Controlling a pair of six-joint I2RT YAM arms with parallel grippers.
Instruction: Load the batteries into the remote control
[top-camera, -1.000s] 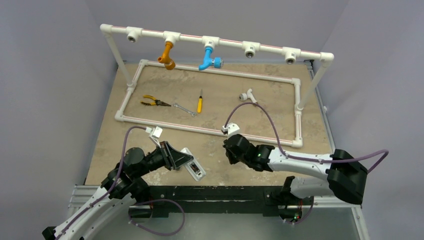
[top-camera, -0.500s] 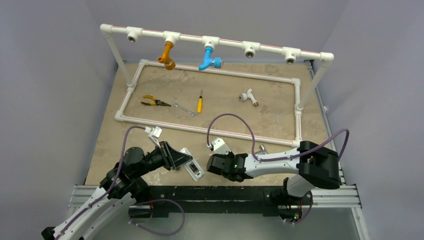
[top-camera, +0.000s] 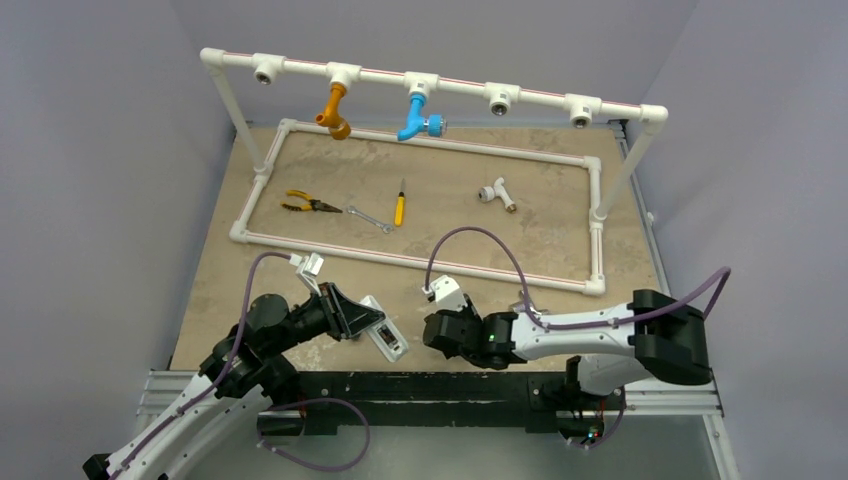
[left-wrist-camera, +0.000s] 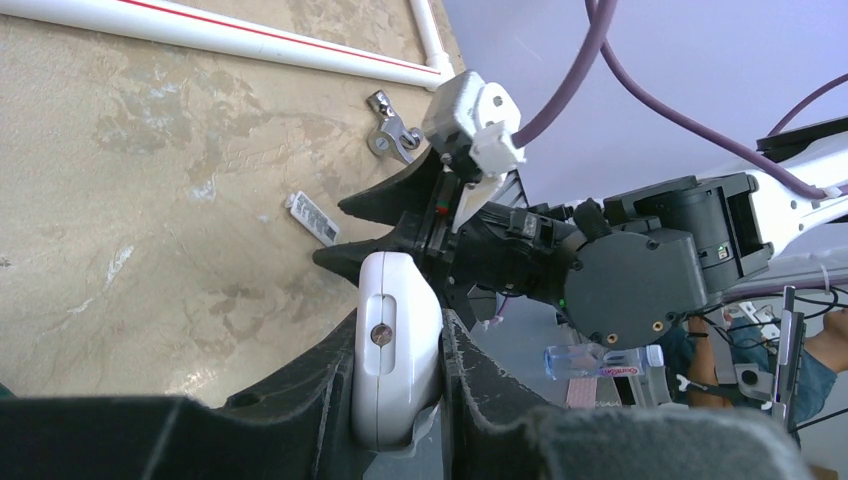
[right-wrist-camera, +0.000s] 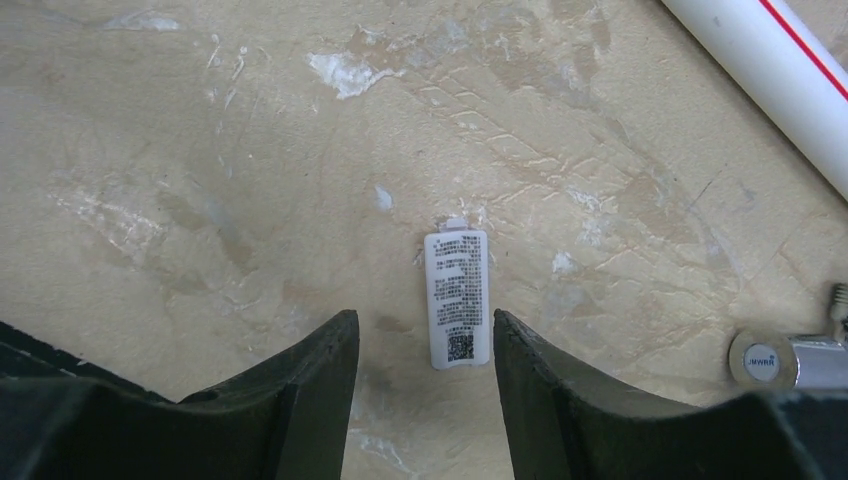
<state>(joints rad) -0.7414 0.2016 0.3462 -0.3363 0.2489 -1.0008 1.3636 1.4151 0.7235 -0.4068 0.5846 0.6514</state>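
My left gripper is shut on the white remote control, squeezing its end between both fingers. From above, the remote sticks out of that gripper near the table's front edge, dark bay facing up. The batteries show in the open bay. My right gripper hovers open and empty over a small flat white cover with printed text, which lies on the table just ahead of the fingertips. The left wrist view has that gripper right beyond the remote, next to the cover.
A silver tap fitting lies right of the cover. The white pipe frame crosses the table behind both grippers. Inside it lie pliers, a wrench, a yellow-handled screwdriver and a pipe tee.
My right arm swung from the pipe frame toward the front edge, ending beside the remote, and its jaws opened. The left arm and the remote stayed put.
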